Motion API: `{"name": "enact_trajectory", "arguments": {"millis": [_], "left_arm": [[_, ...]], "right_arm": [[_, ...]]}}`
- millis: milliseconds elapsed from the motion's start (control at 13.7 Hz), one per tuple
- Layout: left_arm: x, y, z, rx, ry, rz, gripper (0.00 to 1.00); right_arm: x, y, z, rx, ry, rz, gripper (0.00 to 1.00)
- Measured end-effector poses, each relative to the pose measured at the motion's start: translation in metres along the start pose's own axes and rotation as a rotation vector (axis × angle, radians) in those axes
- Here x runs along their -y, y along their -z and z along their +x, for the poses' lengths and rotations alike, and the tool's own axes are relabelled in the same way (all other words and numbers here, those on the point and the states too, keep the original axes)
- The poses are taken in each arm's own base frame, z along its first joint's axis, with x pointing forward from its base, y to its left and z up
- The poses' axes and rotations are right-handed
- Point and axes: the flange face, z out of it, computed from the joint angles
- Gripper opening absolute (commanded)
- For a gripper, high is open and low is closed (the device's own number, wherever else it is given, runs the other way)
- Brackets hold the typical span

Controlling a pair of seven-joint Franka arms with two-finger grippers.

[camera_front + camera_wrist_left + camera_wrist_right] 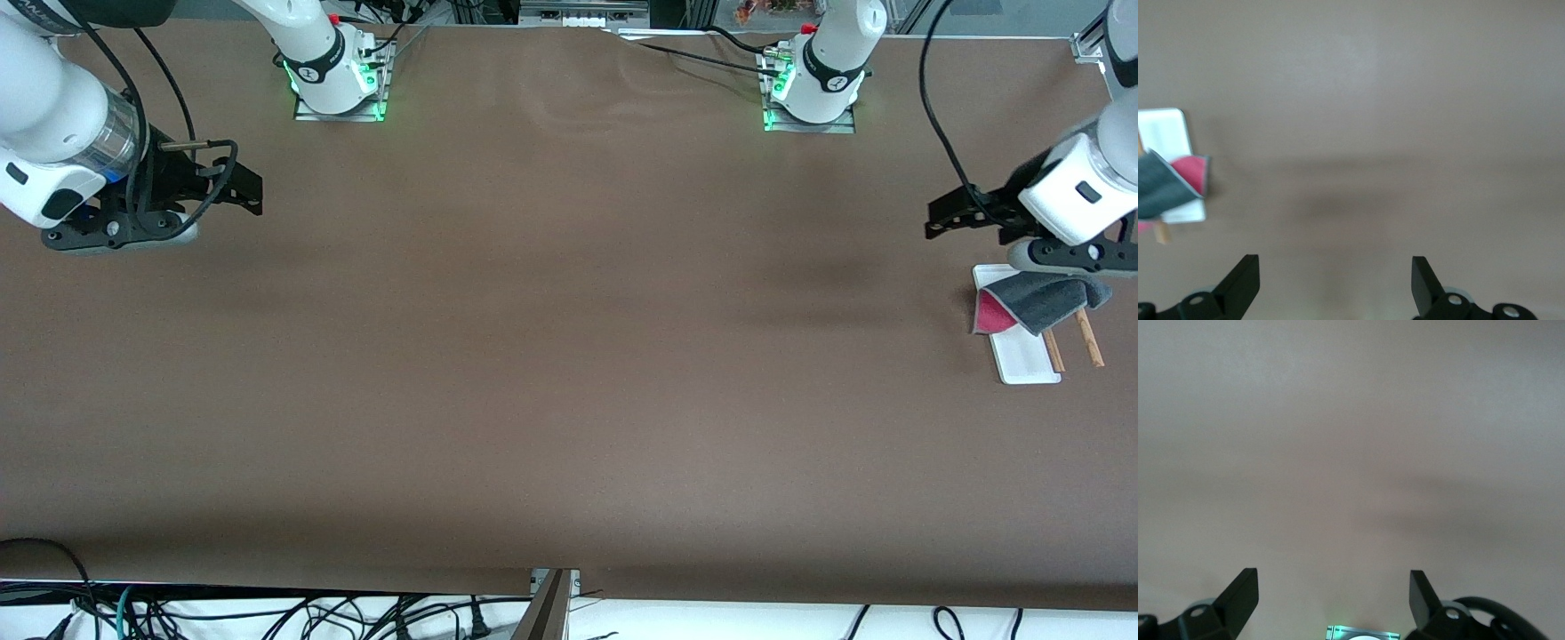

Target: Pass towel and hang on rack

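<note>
Towel: we see the towel (1047, 300) draped over the rods of the rack (1027, 359), dark grey side up, with a fold of bright pink showing on the edge that faces the middle of the table. In the left wrist view the towel (1165, 183) shows the same grey over pink.

Rack: it stands at the left arm's end of the table. We note its flat white base (1168, 137) on the brown table (569, 356), and two thin brown wooden rods (1090, 339) sticking out from under the cloth toward the front camera.

Left gripper: the left gripper (944, 216) hangs in the air just beside the rack, over bare table on the side of the arms' bases. Its two black fingers (1241, 283) stand wide apart and we see nothing between them. It does not touch the towel.

Right gripper: the right gripper (244, 188) hangs over bare table at the right arm's end, well apart from towel and rack. Its fingers (1241, 593) are spread wide as well, with nothing held.

Table: we record a brown surface with the two arm bases along its edge.
</note>
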Motion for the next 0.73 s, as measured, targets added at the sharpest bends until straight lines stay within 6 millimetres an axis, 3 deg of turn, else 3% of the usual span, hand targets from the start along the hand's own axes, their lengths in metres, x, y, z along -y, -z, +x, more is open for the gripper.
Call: {"name": "enact_trajectory", "arguments": {"millis": [365, 730], "left_arm": [[0.01, 0.004, -0.013, -0.071, 0.036, 0.054, 1.0], [0.004, -0.002, -0.02, -0.064, 0.024, 0.063, 1.0]], "right_arm": [[0.0, 0.0, 0.0, -0.001, 0.0, 0.0, 1.0], [0.0, 0.0, 0.0, -0.001, 0.0, 0.0, 1.0]]}}
